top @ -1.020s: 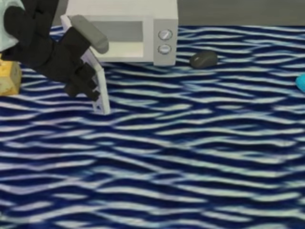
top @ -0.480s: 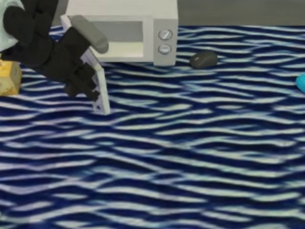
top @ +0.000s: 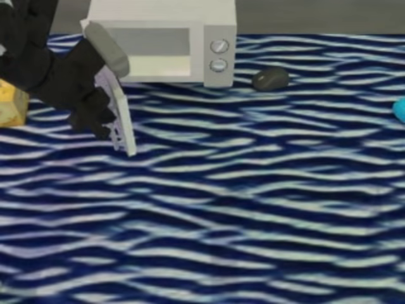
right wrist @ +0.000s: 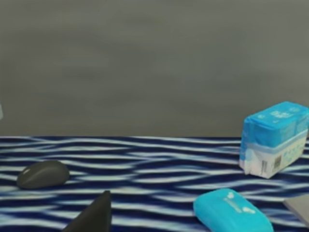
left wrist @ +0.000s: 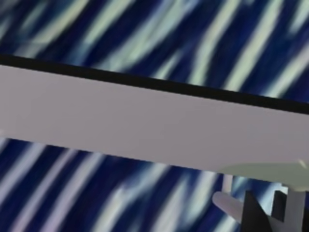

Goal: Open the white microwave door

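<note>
Our top view looks down on table (top: 253,221). Our left wrist view hugs white microwave door (left wrist: 145,125). Our right wrist view, low, shares dark mouse (right wrist: 42,174).

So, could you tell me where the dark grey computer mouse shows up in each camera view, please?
Top view: the dark grey mouse lies on the blue wavy cloth, just right of the white microwave.
Left wrist view: not in it.
Right wrist view: the mouse lies far from the light blue packet.
Shared landmark: the blue wavy cloth, seen in all three.
</note>
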You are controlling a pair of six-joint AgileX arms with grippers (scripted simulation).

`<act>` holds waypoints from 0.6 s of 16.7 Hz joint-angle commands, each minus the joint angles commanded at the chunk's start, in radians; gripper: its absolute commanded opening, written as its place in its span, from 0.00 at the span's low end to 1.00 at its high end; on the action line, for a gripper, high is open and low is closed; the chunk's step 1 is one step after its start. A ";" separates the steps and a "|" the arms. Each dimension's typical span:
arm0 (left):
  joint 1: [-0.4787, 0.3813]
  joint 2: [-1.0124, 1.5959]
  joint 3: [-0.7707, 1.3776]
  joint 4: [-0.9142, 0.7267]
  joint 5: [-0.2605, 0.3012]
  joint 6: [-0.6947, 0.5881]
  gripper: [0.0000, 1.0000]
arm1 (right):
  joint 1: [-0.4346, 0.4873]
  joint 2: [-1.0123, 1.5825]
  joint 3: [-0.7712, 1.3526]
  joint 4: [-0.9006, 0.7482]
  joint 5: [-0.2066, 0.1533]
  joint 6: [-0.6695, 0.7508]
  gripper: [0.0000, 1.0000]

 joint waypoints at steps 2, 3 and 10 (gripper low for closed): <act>0.016 -0.005 0.004 -0.013 0.018 0.039 0.00 | 0.000 0.000 0.000 0.000 0.000 0.000 1.00; 0.021 -0.007 0.005 -0.015 0.023 0.048 0.00 | 0.000 0.000 0.000 0.000 0.000 0.000 1.00; 0.022 -0.007 0.005 -0.016 0.023 0.049 0.00 | 0.000 0.000 0.000 0.000 0.000 0.000 1.00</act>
